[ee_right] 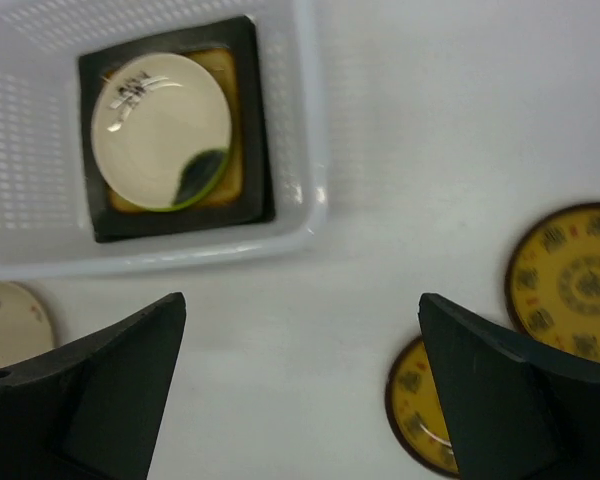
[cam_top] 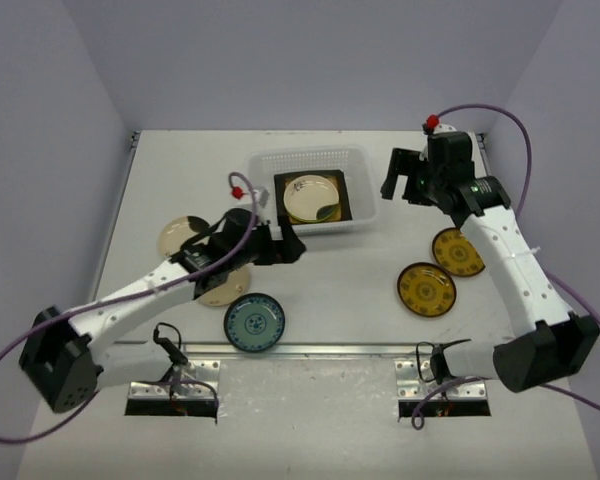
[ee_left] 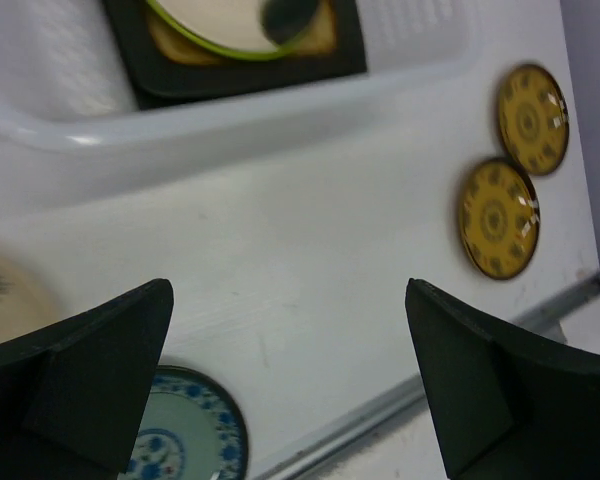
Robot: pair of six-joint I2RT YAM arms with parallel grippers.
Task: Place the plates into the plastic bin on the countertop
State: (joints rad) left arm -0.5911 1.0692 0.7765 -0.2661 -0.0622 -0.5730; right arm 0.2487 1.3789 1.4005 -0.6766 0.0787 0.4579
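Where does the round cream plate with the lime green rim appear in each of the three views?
Top external: the round cream plate with the lime green rim lies upper centre, inside the translucent white plastic bin.
Left wrist: the plate is at the top edge, left of centre, cut off.
Right wrist: the plate is upper left, inside the bin.
Shared landmark: the two round brown-yellow patterned plates, right of the bin in every view.

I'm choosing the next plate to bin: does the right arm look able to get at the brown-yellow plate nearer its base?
Probably yes: that brown-yellow plate lies uncovered on the countertop, with nothing beside it blocking the way, and the right tool is open and empty.
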